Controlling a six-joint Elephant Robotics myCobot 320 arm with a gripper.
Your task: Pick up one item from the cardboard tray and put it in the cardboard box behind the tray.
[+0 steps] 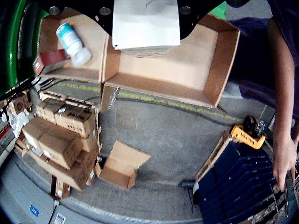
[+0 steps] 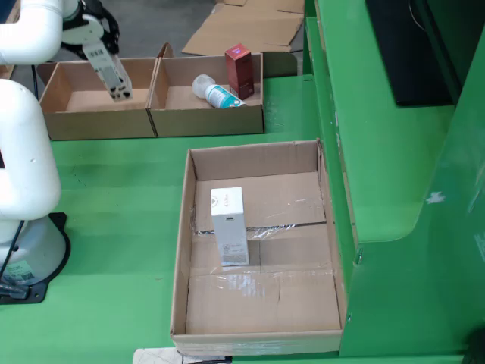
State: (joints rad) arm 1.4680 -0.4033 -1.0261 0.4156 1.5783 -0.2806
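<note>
The tool is hovering in the far-left brown cardboard box, grasping a white rectangular carton; lowering before letting go seems wise to me.

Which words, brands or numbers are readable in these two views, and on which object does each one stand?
"VALTER", uncertain: orange pallet jack, wrist view.
Stacked cartons: dark print, too blurred.
White box in the tray: small mark, unreadable.
Bottle, red box: labels unreadable.
</note>
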